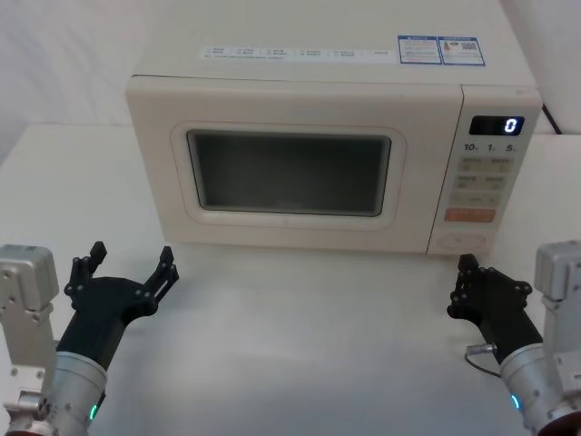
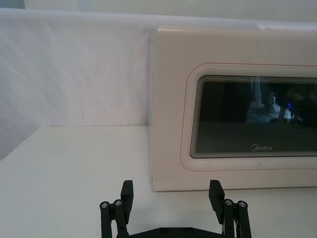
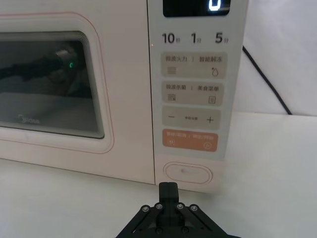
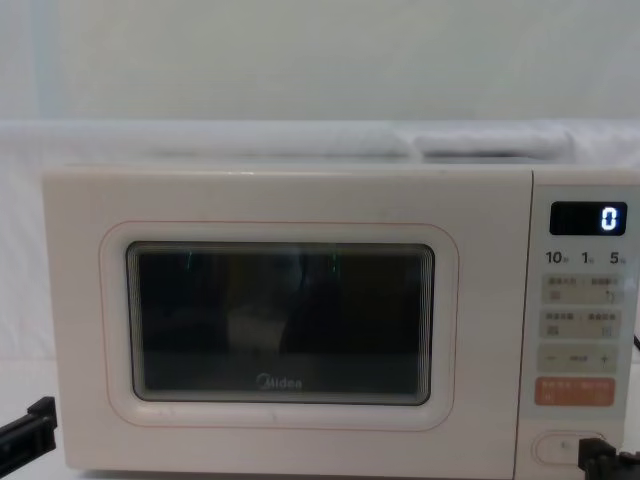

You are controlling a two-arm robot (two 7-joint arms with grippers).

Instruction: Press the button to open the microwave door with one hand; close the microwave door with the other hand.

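At lower right of the head view, the right gripper (image 1: pixel 464 283) has its fingers pinched together on nothing, tip just short of the button (image 1: pixel 458 242).

Lower left, the left gripper (image 1: pixel 130 263) has fingers (image 1: pixel 166 265) spread wide and empty, apart from the door (image 1: pixel 289 171). That door sits flush in the microwave (image 1: pixel 327 150), facing the robot, long axis left to right; the button lies likewise at the control panel (image 1: pixel 483 177) foot.

1 cream box-shaped microwave (image 1: pixel 300 136) w/ 1 broad cream door with dark glass window (image 1: pixel 290 173). On panel: 1 wide cream pill-shaped button (image 3: pixel 187 173), 1 orange rectangular key (image 3: pixel 190 140), 1 black display (image 1: pixel 496 125) showing "0". 2 black blocky mechanical grippers: left gripper (image 1: pixel 127 270), right gripper (image 1: pixel 464 283). 2 blue-white stickers (image 1: pixel 440 50) on top.
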